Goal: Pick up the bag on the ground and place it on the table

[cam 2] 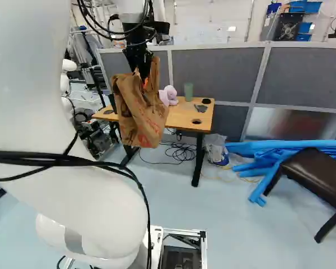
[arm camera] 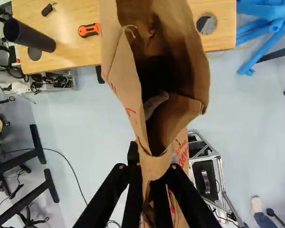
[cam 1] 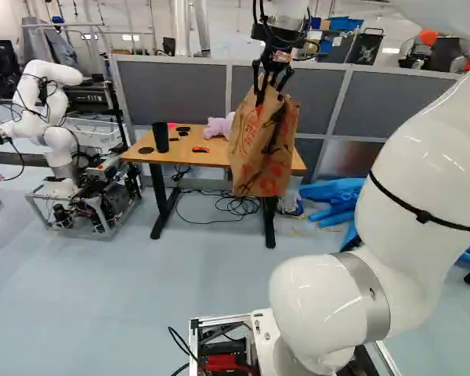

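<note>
A long grey partition [cam 1: 172, 82] runs across the room, and on this side of it the big white arm [cam 1: 423, 180] reaches out over the floor. Off at the left of the left base view stands another robot [cam 1: 45, 117]. Ahead is a wooden-topped desk [cam 1: 217, 160]; beyond one end of it lies a heap of blue tubes [cam 2: 280, 157], with a dark padded seat [cam 2: 319, 174] beside that.

And there's the brown paper bag [cam 1: 262, 149], hanging from the arm at the near side of the desk, its lower part below the desktop's level. Red lettering and drawings cover its sides; its mouth gapes, something pale inside. The jaws are closed together on a gathered bit of its rim, paper pinched between them.

On the desk sit a pinkish plush toy [cam 1: 218, 127], a black cup [cam 1: 160, 137], a green cup [cam 2: 189, 91] and a small orange-and-black utility knife [arm camera: 89, 30].
</note>
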Controlling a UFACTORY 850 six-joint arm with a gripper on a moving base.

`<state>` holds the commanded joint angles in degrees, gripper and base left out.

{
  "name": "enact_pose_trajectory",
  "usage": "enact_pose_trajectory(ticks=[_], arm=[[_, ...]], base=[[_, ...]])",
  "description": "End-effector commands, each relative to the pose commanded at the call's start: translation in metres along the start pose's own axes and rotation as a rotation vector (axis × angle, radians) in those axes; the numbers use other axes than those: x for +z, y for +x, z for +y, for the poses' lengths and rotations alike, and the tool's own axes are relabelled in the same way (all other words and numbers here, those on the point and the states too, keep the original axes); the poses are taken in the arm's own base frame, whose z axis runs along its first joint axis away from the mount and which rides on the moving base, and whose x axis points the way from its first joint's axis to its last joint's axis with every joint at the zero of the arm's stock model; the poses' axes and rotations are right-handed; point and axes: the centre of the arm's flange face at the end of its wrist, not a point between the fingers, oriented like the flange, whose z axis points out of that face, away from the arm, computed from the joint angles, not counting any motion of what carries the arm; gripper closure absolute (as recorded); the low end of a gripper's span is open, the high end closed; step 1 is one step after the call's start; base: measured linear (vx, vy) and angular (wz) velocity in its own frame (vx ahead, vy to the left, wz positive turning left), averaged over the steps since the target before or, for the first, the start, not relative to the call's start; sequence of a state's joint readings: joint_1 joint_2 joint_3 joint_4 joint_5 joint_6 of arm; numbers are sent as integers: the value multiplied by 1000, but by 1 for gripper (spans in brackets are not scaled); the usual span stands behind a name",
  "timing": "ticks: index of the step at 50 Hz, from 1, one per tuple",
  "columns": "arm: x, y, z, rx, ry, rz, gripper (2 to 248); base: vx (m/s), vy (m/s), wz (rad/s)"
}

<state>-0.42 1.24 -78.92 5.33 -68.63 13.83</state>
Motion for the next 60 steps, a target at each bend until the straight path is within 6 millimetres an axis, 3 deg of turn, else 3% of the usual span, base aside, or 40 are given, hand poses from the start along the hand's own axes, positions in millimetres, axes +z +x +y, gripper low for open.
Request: enact_pose_trajectory(ticks=[22,60], arm=[[0,0,0,0,0,0,225],[0,0,0,0,0,0,225]], base=[[69,-63,-283],[93,-2,-24]])
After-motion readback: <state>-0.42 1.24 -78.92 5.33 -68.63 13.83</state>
